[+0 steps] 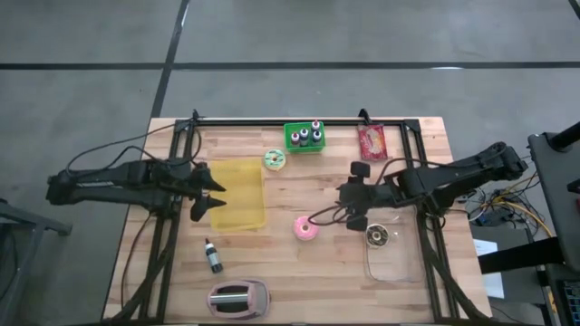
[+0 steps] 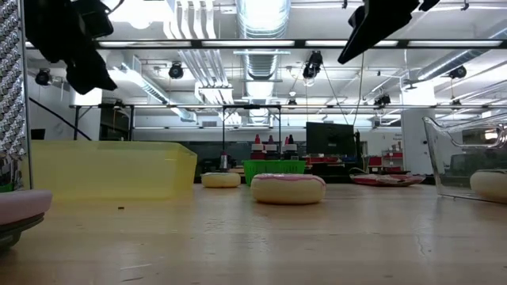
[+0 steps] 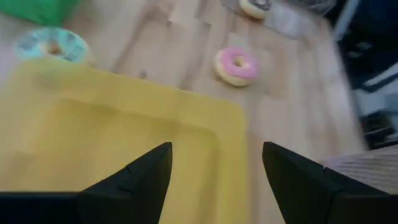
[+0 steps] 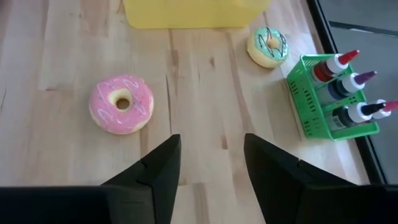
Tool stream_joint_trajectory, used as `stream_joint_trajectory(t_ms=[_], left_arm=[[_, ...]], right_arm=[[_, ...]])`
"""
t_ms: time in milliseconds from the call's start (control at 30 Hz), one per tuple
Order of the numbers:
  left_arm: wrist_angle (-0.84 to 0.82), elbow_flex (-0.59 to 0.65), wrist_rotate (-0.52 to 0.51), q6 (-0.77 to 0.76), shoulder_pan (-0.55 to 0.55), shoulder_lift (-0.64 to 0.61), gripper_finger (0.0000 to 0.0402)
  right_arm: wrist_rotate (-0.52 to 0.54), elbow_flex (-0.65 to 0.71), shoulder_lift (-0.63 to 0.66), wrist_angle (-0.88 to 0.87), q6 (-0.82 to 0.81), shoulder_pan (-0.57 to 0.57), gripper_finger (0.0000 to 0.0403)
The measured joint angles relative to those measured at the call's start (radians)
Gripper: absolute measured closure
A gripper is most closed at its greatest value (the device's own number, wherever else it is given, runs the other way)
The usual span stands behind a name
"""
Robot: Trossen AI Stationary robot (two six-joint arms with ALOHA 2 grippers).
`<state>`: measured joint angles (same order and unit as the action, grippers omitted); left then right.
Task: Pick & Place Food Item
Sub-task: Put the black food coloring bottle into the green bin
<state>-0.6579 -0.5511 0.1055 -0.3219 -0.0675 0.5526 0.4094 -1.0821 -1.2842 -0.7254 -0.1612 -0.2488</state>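
A pink-frosted donut (image 1: 306, 228) (image 4: 121, 104) lies flat on the wooden table, right of a shallow yellow bin (image 1: 237, 193). A green-frosted donut (image 1: 275, 159) lies just right of the bin's back right corner. A chocolate-topped donut (image 1: 377, 236) sits in a clear container (image 1: 391, 263). My right gripper (image 1: 344, 204) (image 4: 211, 143) hangs open above the table, behind and to the right of the pink donut, with nothing between its fingers. My left gripper (image 1: 216, 195) (image 3: 214, 152) is open over the bin's left edge, also with nothing in it.
A green basket of sauce bottles (image 1: 304, 136) and a red packet (image 1: 372, 140) stand at the far edge. A small dark bottle (image 1: 214, 256) and a pink toaster (image 1: 238, 299) sit near the front. The pink donut lies between the bin and the clear container.
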Motion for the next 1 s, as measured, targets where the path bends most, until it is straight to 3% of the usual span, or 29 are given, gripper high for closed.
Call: stream_joint_trajectory(t_ms=[233,367,500,800,1000], left_arm=[[-0.137,-0.075,0.148,-0.195,0.015,0.085,0.0145],[-0.302,-0.123,0.188,-0.206,0.061,0.147,0.0145],[-0.329,-0.143,0.230,-0.182,0.175,0.205,0.0145],[-0.219,-0.142,0.179,-0.160,0.529,0.406,0.0145],[-0.217,-0.140,0.120,-0.131,0.658,0.559,0.0145]], right_arm=[[-0.028,-0.005,0.000,-0.001,0.001,0.003,0.0240],[-0.028,-0.004,0.000,-0.003,0.013,0.004,0.0241],[-0.028,-0.004,0.000,-0.003,0.034,0.004,0.0241],[-0.025,-0.006,0.000,-0.030,0.048,0.005,0.0241],[-0.021,-0.006,0.000,-0.030,0.042,0.005,0.0241]])
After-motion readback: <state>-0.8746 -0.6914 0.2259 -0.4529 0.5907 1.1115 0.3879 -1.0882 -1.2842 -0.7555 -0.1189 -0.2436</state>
